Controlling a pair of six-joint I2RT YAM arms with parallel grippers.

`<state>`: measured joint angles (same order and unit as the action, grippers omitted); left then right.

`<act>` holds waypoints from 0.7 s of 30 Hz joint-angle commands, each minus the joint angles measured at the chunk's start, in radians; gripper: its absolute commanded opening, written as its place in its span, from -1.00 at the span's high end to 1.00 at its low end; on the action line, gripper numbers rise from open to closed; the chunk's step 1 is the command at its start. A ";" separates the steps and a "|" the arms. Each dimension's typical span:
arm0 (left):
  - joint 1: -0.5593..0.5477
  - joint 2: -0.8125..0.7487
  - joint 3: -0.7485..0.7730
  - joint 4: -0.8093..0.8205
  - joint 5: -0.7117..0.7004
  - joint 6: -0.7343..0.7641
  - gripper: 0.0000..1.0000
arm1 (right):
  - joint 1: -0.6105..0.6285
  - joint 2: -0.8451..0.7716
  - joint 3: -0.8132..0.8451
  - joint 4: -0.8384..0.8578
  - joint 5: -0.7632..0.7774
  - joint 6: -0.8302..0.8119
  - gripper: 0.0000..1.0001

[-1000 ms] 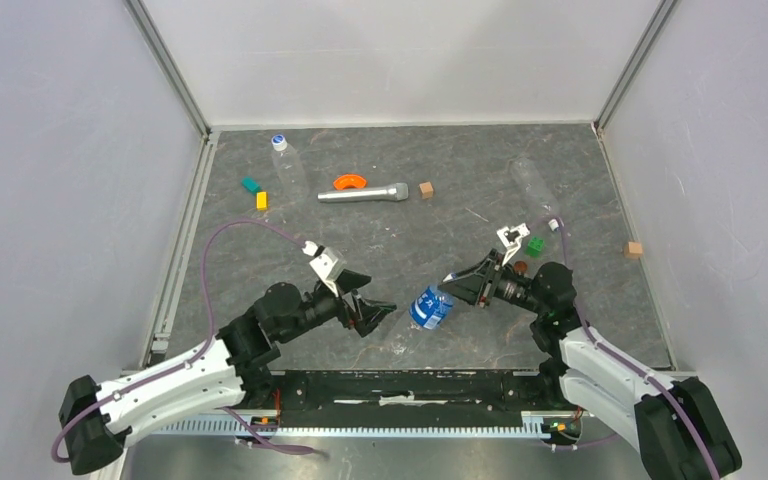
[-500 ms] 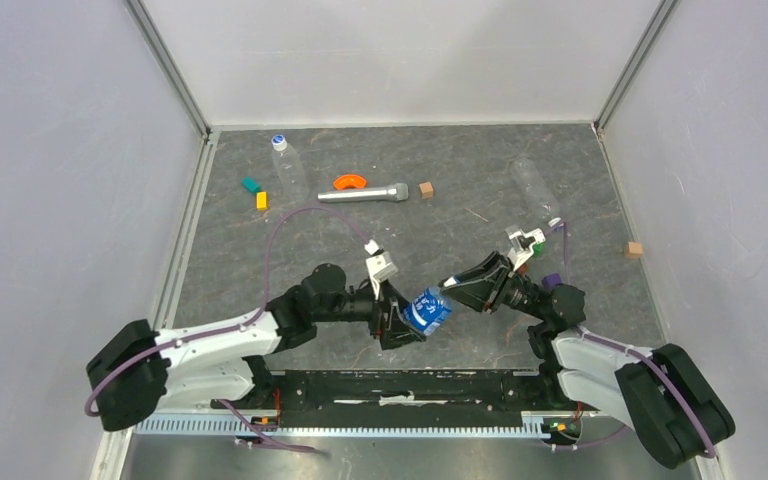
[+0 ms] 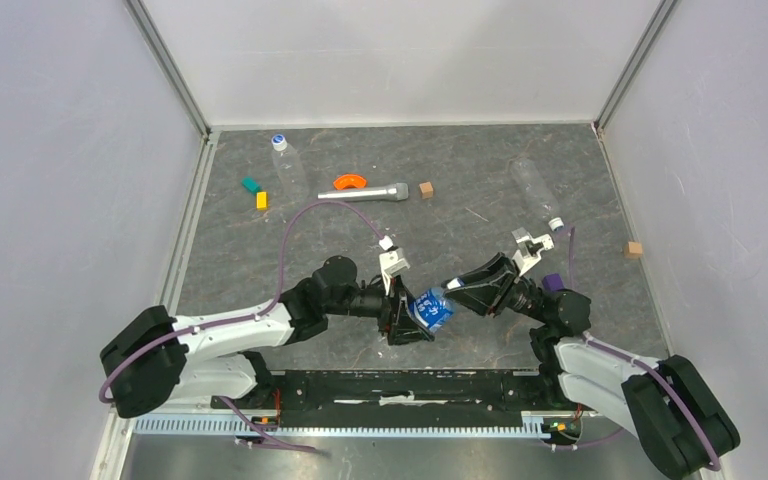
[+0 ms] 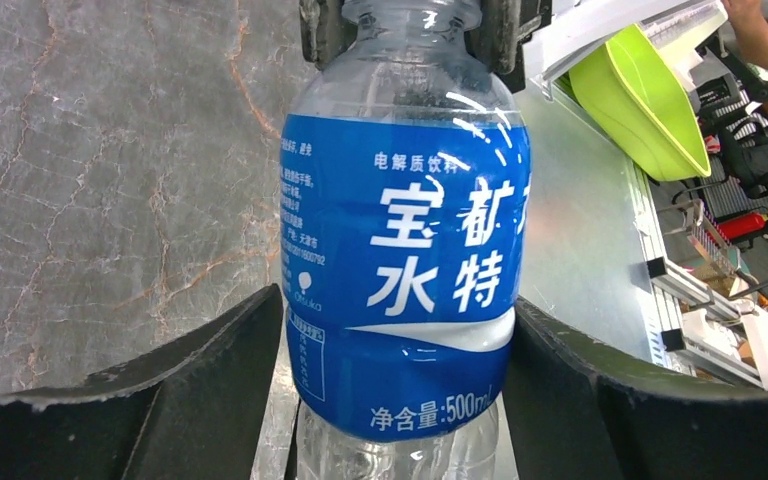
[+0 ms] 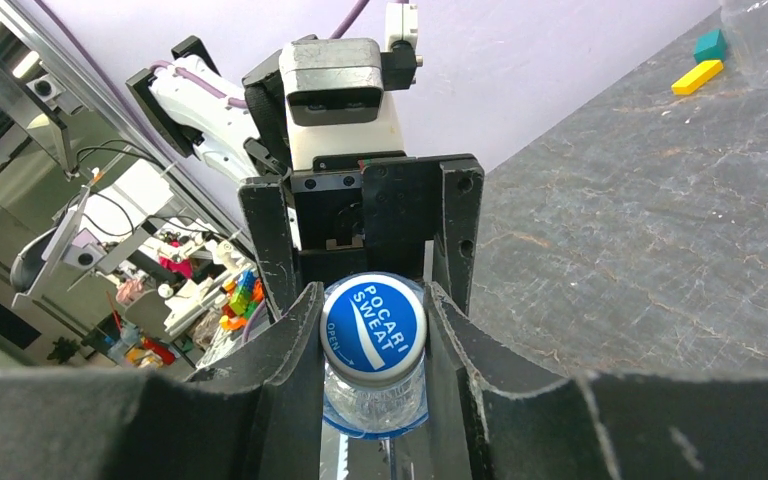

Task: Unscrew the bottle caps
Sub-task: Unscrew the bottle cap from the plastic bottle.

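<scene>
1 bottle [image 4: 400, 230]: right gripper [image 5: 372, 296] clamps cap [image 5: 373, 332], left gripper [image 4: 398, 305] brackets body.

Blue-labelled bottle [image 4: 405, 270], blue cap [image 5: 374, 327] on, tilted

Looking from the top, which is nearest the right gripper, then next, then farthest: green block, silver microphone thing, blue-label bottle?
1. Blue-label bottle, its cap in the right gripper.
2. Silver microphone-like cylinder, back middle.
3. Green block, back left.
</scene>
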<state>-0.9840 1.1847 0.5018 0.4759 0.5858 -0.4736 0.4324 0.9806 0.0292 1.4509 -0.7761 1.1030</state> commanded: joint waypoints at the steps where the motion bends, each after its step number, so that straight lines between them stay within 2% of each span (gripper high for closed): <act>1: -0.001 -0.019 0.042 -0.035 0.008 0.037 -0.52 | 0.008 -0.007 0.001 0.029 0.015 -0.027 0.89; 3: -0.001 -0.028 0.048 -0.047 -0.007 0.042 -0.35 | 0.009 -0.004 0.004 0.022 0.010 -0.029 0.83; 6: -0.001 -0.033 0.071 -0.106 -0.045 0.068 0.11 | 0.009 -0.004 0.006 -0.008 0.006 -0.042 0.62; 7: -0.001 -0.035 0.077 -0.134 -0.059 0.080 0.27 | 0.008 -0.006 0.008 -0.028 0.005 -0.050 0.46; 8: -0.001 -0.036 0.085 -0.160 -0.074 0.096 0.34 | 0.008 -0.013 0.015 -0.072 0.005 -0.075 0.25; 9: -0.002 -0.038 0.097 -0.201 -0.088 0.115 0.39 | 0.009 -0.025 0.024 -0.141 0.009 -0.102 -0.01; 11: -0.001 -0.044 0.115 -0.276 -0.116 0.147 0.46 | 0.008 -0.051 0.040 -0.265 0.027 -0.156 -0.12; 13: -0.001 -0.058 0.130 -0.376 -0.161 0.183 0.49 | 0.006 -0.084 0.070 -0.424 0.045 -0.229 -0.38; 15: -0.002 -0.078 0.154 -0.492 -0.230 0.223 0.55 | 0.002 -0.125 0.120 -0.663 0.089 -0.327 -0.60; 18: -0.010 -0.127 0.166 -0.612 -0.382 0.279 0.62 | -0.004 -0.192 0.206 -0.963 0.194 -0.469 -0.72; 21: -0.024 -0.145 0.192 -0.736 -0.463 0.404 0.63 | -0.012 -0.222 0.264 -1.122 0.255 -0.488 -0.74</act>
<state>-0.9894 1.0836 0.6273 -0.0517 0.3035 -0.2596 0.4320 0.8013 0.1925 0.6807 -0.6476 0.7506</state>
